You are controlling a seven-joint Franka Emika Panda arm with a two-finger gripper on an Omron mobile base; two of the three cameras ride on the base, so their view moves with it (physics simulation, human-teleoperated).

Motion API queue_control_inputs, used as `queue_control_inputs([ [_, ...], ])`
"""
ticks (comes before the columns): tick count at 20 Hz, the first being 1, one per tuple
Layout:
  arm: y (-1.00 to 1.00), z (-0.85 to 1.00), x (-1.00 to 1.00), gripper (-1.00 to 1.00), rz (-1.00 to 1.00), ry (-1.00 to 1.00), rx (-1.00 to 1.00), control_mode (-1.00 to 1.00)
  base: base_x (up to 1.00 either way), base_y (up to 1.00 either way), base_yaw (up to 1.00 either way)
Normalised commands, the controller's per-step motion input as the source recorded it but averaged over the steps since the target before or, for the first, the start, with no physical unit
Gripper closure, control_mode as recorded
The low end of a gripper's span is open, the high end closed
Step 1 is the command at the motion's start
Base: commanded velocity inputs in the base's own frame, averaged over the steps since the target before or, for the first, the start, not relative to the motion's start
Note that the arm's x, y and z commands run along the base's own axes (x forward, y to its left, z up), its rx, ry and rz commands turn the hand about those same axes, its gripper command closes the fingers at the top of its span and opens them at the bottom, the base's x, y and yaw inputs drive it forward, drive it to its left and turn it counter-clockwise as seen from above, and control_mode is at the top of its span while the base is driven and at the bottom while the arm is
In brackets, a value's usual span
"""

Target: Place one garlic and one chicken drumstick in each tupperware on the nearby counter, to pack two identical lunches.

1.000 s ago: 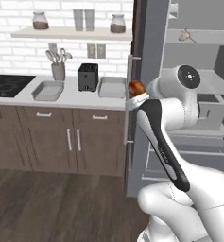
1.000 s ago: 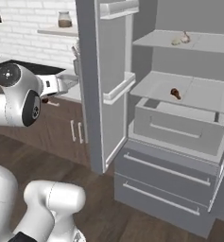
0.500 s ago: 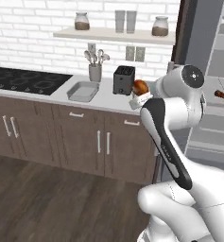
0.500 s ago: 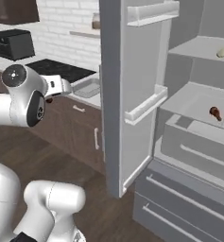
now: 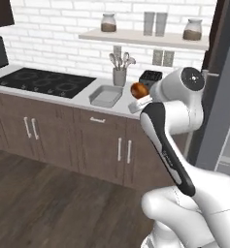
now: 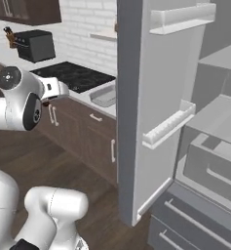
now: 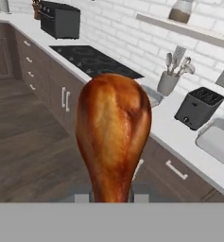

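My gripper [image 5: 138,98] is shut on a reddish-brown chicken drumstick [image 5: 138,89], held up in front of the counter [image 5: 84,98]. In the hand view the chicken drumstick [image 7: 112,137] stands big in the middle, meaty end up, with its thin end down between the jaws. One pale-grey tupperware [image 5: 106,96] lies on the counter left of the black toaster [image 5: 149,76]. Another tupperware [image 7: 219,141] lies right of the toaster [image 7: 198,108]. From the right base the gripper [image 6: 58,90] hangs short of the tupperware [image 6: 105,96]. The garlic is out of view.
A black cooktop [image 5: 43,81] is set in the counter to the left, and a utensil holder [image 5: 119,75] stands by the wall. The open fridge door [image 6: 151,97] rises close on the right. Dark cabinets [image 5: 102,147] run under the counter, above wooden floor.
Both base views have swung left, away from the open fridge and towards the counter and cooktop. The drumstick has stayed in the shut gripper.
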Motion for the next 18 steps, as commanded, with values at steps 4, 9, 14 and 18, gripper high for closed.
queue_control_inputs([
  [4, 0.0, 0.0, 0.0, 1.0, 0.0, 0.0, 0.0, 1.0, 1.0, 1.0, -0.61],
  [9, 0.0, 0.0, 0.0, 1.0, 0.0, 0.0, 0.0, 1.0, 1.0, 1.0, -0.27],
  [14, 0.0, 0.0, 0.0, 1.0, 0.0, 0.0, 0.0, 1.0, 1.0, 0.36, 0.64],
  [18, 0.0, 0.0, 0.0, 1.0, 0.0, 0.0, 0.0, 1.0, 1.0, 0.07, 0.69],
])
